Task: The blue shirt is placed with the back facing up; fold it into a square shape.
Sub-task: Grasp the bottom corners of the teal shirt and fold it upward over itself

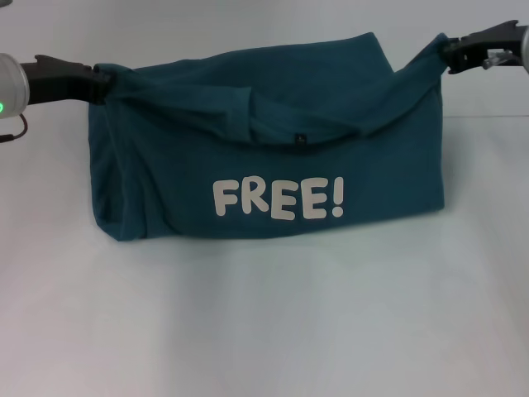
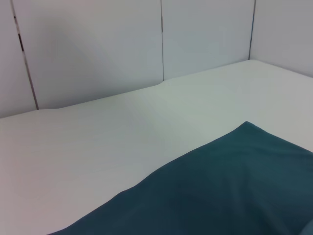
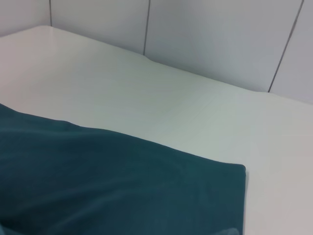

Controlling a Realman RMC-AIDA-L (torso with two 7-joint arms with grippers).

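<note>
With each gripper clamping a top corner, left gripper and right gripper stretch the blue shirt crosswise, its folded edge lying toward the robot.

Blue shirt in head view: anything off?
Yes. The blue shirt shows a white "FREE!" print facing up, so the printed side shows rather than a plain back. The left gripper and right gripper hold its far corners, with a sleeve bunched unevenly across the top.
</note>
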